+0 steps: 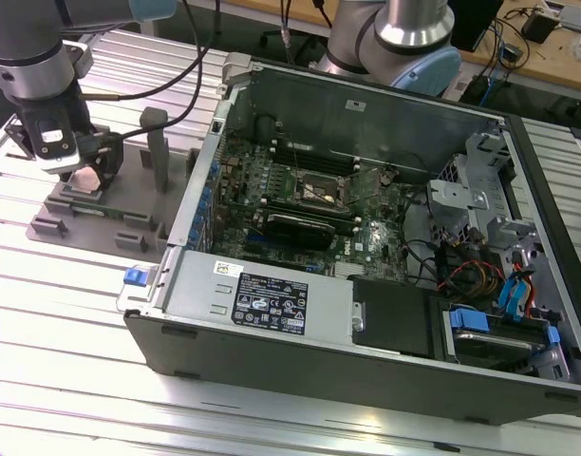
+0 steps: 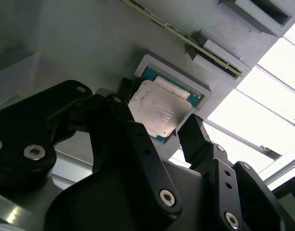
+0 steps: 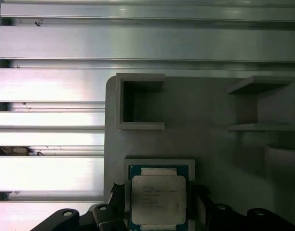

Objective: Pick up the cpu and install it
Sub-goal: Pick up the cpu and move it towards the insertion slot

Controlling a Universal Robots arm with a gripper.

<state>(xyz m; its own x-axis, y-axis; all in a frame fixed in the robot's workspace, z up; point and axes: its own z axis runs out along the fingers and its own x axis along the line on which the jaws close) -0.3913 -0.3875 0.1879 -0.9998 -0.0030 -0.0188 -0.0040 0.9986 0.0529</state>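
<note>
Poised low with the gripper (image 1: 86,179) over a grey holder (image 3: 210,144), straddling the cpu (image 2: 159,113) without clamping it. Parted, by the look of both wrist views, with a dark fingertip (image 2: 194,134) just beside each of two opposite edges, holding nothing. As for the cpu: directly beneath the palm and between the fingertips, seated flat in the holder's square pocket. For a clean pick, judging from here: centre over the chip for contact on both sides at once. Close gently and squarely on the thin tan-green rim, never on a corner. Keep the wrist plumb, to avoid wedging the chip against the pocket walls. Lift straight up, without tilt or drag. Expect little forgiveness from a rigid, thin, flat square with a brushed silver metal lid, slick and faintly reflective, stepped down to a narrow green board. Hard edges, little to grip, probably prone to slipping or cocking under uneven pressure. Around it, matte grey plastic, seemingly printed, with boxy open slots just beyond the fingertips. Underneath, a ribbed aluminium table (image 3: 51,86), bright and glaring. Well apart from the gripper, toward the exterior view's right, an open sheet-metal computer case (image 1: 357,109) with a dark, metal-edged socket (image 1: 321,193) on its green board.
</note>
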